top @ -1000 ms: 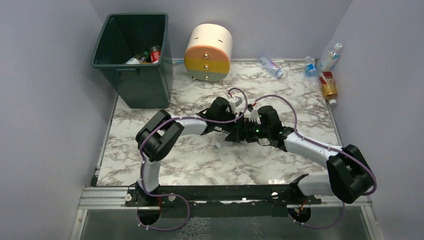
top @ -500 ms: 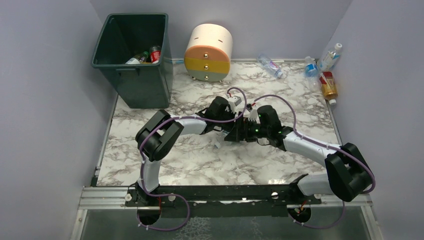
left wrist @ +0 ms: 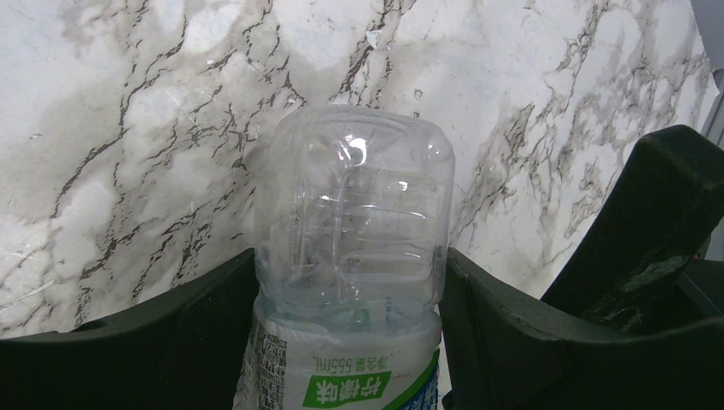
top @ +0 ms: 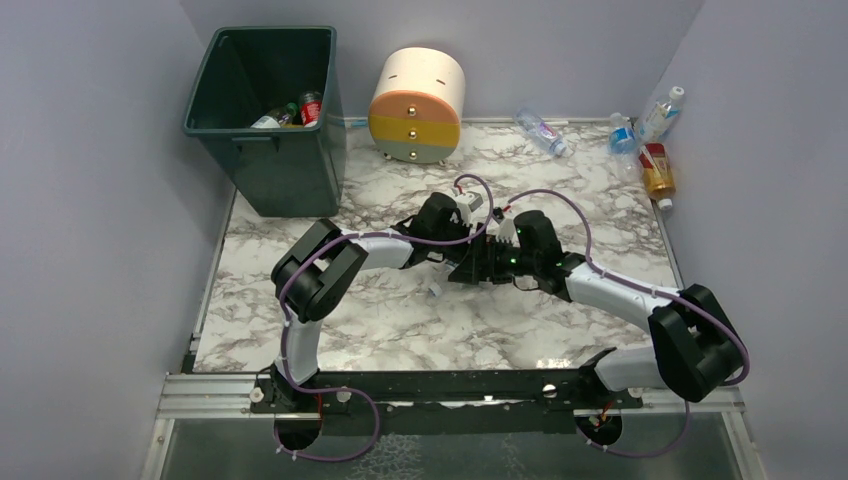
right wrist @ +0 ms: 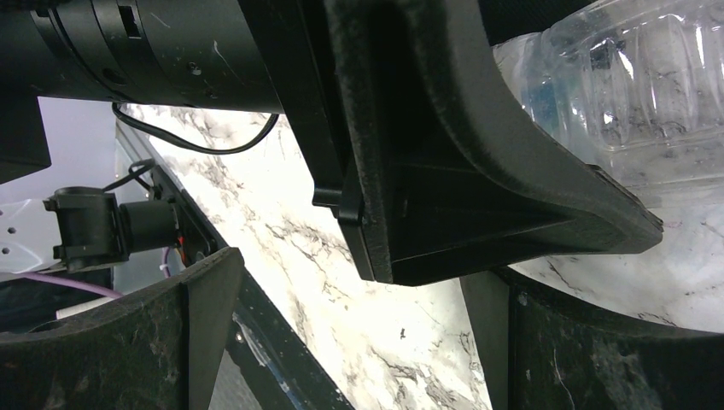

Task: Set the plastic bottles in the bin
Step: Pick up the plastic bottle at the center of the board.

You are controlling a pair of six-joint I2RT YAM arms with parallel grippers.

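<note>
A clear plastic bottle (left wrist: 354,222) with a white and green label is clamped between the fingers of my left gripper (left wrist: 350,286), base pointing away, over the marble table (top: 390,320). My right gripper (right wrist: 363,342) stands open right beside the left one, with nothing between its fingers. It sees the left gripper's finger and the same bottle (right wrist: 632,85) close up. The dark green bin (top: 265,160) stands at the far left corner with a few bottles (top: 290,112) inside. More bottles lie at the far right: a clear one (top: 543,132), a blue-labelled one (top: 622,135) and an orange one (top: 657,172).
A round cream, yellow and grey drawer unit (top: 417,105) stands to the right of the bin. Another clear bottle (top: 662,112) leans at the right wall. Both arms meet in the middle of the table, their cables looping above them.
The right arm has edged slightly to the left. The left gripper has kept its hold on the bottle in the same place.
</note>
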